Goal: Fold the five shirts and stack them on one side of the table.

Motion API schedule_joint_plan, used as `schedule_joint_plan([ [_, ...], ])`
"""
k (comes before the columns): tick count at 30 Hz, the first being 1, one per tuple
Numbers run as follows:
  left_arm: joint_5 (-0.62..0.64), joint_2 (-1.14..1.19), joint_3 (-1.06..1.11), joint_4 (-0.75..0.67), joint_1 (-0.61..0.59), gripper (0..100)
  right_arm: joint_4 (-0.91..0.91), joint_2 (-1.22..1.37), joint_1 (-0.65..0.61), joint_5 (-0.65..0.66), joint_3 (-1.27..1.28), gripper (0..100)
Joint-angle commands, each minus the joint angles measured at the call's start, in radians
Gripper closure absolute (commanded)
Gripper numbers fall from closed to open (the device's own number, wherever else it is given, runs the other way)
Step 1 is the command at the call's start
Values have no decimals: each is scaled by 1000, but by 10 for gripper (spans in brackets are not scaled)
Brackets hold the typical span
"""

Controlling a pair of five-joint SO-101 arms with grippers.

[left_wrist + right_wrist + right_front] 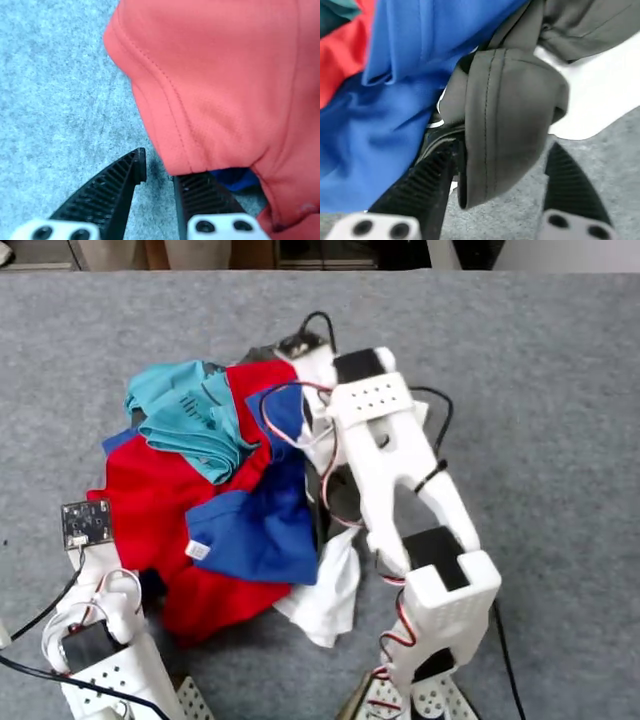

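A heap of shirts lies mid-table: a teal shirt (190, 415) on top, a red shirt (150, 495) under it, a blue shirt (260, 525), a white shirt (330, 600) and a dark grey shirt (510, 100). My right gripper (504, 150) is open, its fingers straddling a fold of the grey shirt beside the blue shirt (385, 115); one finger stands apart from the cloth. The left gripper (159, 167) sits narrowly open on the carpet at the hem of the red shirt (225, 85), nothing between its fingers. A bit of blue cloth (235, 177) peeks from under the red.
Grey carpet (540, 360) covers the table, with bare room to the right, the far left and along the back. The right arm (400, 470) arches over the heap's right side. The left arm (100, 640) stands at the front left corner.
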Motion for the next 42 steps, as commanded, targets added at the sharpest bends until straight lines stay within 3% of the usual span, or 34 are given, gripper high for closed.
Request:
schedule_joint_plan([
  [1, -3, -7, 11, 5, -3, 911, -49, -7, -13, 3, 51, 824],
  [7, -3, -7, 11, 5, -3, 911, -41, -15, 2, 3, 53, 998],
  [12, -3, -7, 11, 5, -3, 911, 20, -15, 59, 2, -41, 995],
  [17, -3, -7, 11, 5, -3, 911, 192, -16, 127, 8, -378, 995],
  [24, -3, -7, 11, 5, -3, 911, 204, -59, 245, 8, -905, 995],
  [34, -3, -7, 11, 5, -3, 911, 149, -168, 638, 46, -1369, 995],
  [42, -3, -7, 11, 5, -3, 911, 72, -231, 926, 121, -1468, 995],
])
